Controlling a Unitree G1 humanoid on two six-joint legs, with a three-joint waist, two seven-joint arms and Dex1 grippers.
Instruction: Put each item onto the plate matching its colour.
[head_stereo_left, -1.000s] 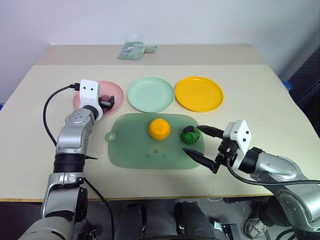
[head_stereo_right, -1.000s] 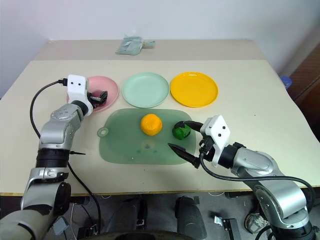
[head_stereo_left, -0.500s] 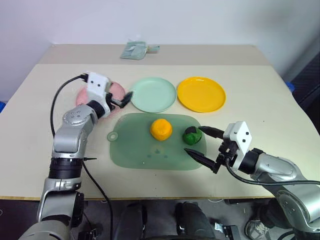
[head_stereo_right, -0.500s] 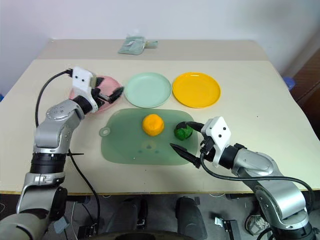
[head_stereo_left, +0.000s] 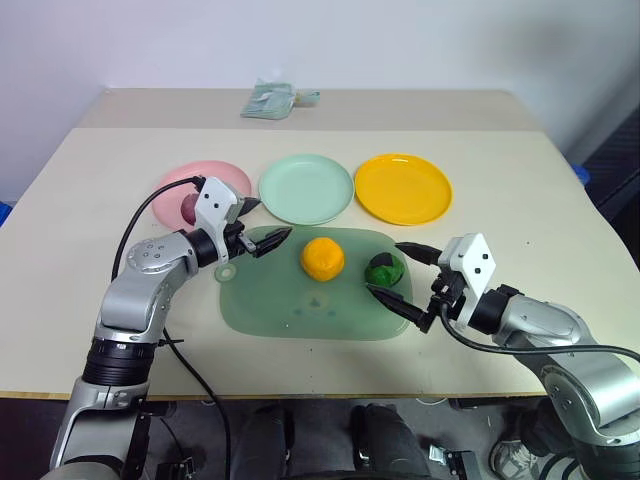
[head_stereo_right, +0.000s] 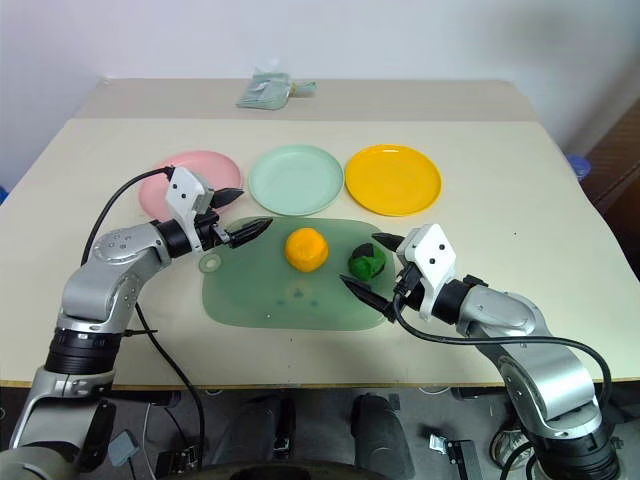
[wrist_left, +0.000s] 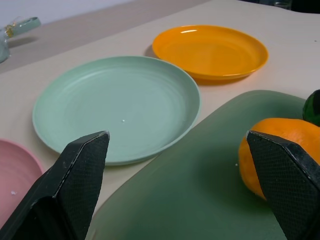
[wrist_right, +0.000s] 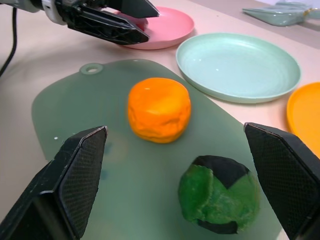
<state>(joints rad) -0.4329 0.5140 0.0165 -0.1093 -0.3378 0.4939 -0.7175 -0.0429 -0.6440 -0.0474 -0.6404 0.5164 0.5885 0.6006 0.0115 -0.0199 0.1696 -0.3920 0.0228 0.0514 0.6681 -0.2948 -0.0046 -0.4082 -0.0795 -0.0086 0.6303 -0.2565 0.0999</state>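
An orange ball (head_stereo_left: 322, 258) and a green ball with a black patch (head_stereo_left: 384, 269) lie on a translucent green board (head_stereo_left: 270, 300). Behind the board stand a pink plate (head_stereo_left: 215, 175), a mint plate (head_stereo_left: 306, 188) and a yellow-orange plate (head_stereo_left: 403, 187). A maroon lump (head_stereo_left: 187, 206) rests on the pink plate, partly hidden behind my left wrist. My left gripper (head_stereo_left: 268, 220) is open over the board's left end, pointing between the mint plate and the orange ball. My right gripper (head_stereo_left: 385, 269) is open, its fingertips either side of the green ball, not closed on it.
A pale green packet (head_stereo_left: 272, 100) lies at the table's far edge. A black cable (head_stereo_left: 140, 215) loops from my left wrist over the table. Bare tabletop runs to the left and right of the plates.
My left gripper has left the pink plate and swung right to the board's left end, now aimed between the mint plate and the orange ball. The right gripper has stayed by the green ball.
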